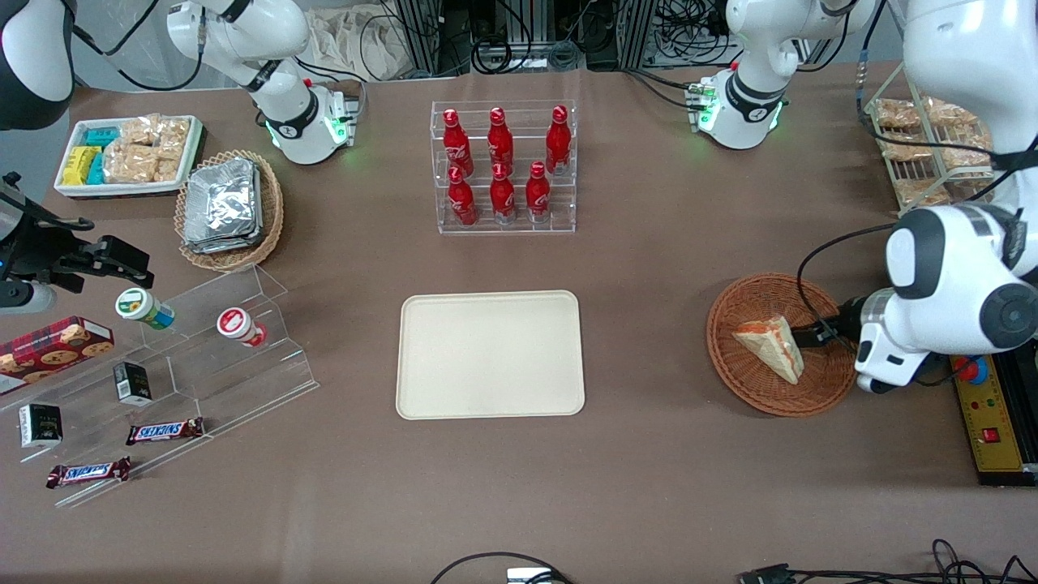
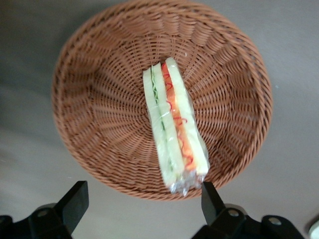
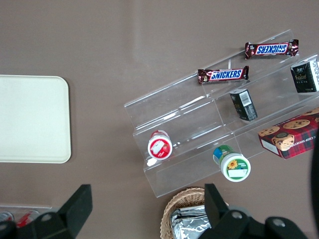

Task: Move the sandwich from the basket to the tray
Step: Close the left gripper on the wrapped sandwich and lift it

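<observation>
Sandwich (image 2: 174,124) lies wrapped in clear film in the basket (image 2: 99,99), resting on one face with its cut edge of orange-red and green filling up toward the wrist camera, one end close to the rim. The step in hand looks like the approach for the pick: nothing has been grasped and the tray (image 1: 490,354), well apart toward the middle of the table (image 1: 649,454), is bare. The gripper (image 2: 142,206) hovers above the basket's rim with its jaws spread wide and holding nothing, one finger near the sandwich's end. In the front view the left arm's wrist (image 1: 892,341) reaches in low from the working arm's end of the table. Next, I judge, the jaws must come down astride the bread's faces, close, then lift clear of the rim before carrying to the tray.
</observation>
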Robot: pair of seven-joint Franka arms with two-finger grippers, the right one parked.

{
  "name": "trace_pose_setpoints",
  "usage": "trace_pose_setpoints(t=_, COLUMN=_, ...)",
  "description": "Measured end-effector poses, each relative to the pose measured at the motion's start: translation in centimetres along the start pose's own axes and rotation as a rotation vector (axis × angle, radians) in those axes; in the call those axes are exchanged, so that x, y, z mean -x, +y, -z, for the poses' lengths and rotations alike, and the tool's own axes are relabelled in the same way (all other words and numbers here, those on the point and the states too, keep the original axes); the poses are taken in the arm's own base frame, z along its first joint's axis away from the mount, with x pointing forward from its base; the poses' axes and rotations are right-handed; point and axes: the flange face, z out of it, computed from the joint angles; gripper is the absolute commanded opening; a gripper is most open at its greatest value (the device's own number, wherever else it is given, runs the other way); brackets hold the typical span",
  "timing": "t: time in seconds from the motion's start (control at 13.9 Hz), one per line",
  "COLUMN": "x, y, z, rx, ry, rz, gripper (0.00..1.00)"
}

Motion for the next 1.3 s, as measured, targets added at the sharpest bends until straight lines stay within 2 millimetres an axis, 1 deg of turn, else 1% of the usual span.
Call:
trace_pose_setpoints(t=0.14, x=-1.1, y=0.4, z=-2.4, rx=-0.001, ry=-0.007, rz=0.057, gripper=1.0)
trace_pose_setpoints(t=0.43, x=-2.7, y=1.1, z=-6.6, rx=-0.001, ry=-0.022, rz=0.091, gripper=1.0)
trace_pose_setpoints(t=0.65, x=-3.1, y=1.5, z=-8.6, rx=0.016, ry=-0.054, rz=0.109, gripper=0.99)
trace_pose_setpoints(t=0.72, x=-3.2, y=1.6, z=-9.0, rx=0.025, ry=-0.06, rz=0.115, gripper=0.85)
trace_pose_setpoints(t=0.79, x=-3.2, y=1.7, z=-9.2, rx=0.035, ry=-0.065, rz=0.121, gripper=0.57)
trace_pose_setpoints(t=0.86, x=-3.3, y=1.8, z=-9.4, rx=0.042, ry=-0.066, rz=0.126, gripper=0.31)
trace_pose_setpoints(t=0.94, x=-3.3, y=1.8, z=-9.4, rx=0.046, ry=-0.066, rz=0.128, gripper=0.15)
trace_pose_setpoints(t=1.01, x=-3.4, y=1.8, z=-9.3, rx=0.049, ry=-0.065, rz=0.128, gripper=0.09)
trace_pose_setpoints(t=1.15, x=-3.4, y=2.0, z=-8.9, rx=0.054, ry=-0.058, rz=0.127, gripper=0.06)
trace_pose_setpoints(t=1.3, x=-3.3, y=2.2, z=-7.6, rx=0.066, ry=-0.042, rz=0.122, gripper=0.06)
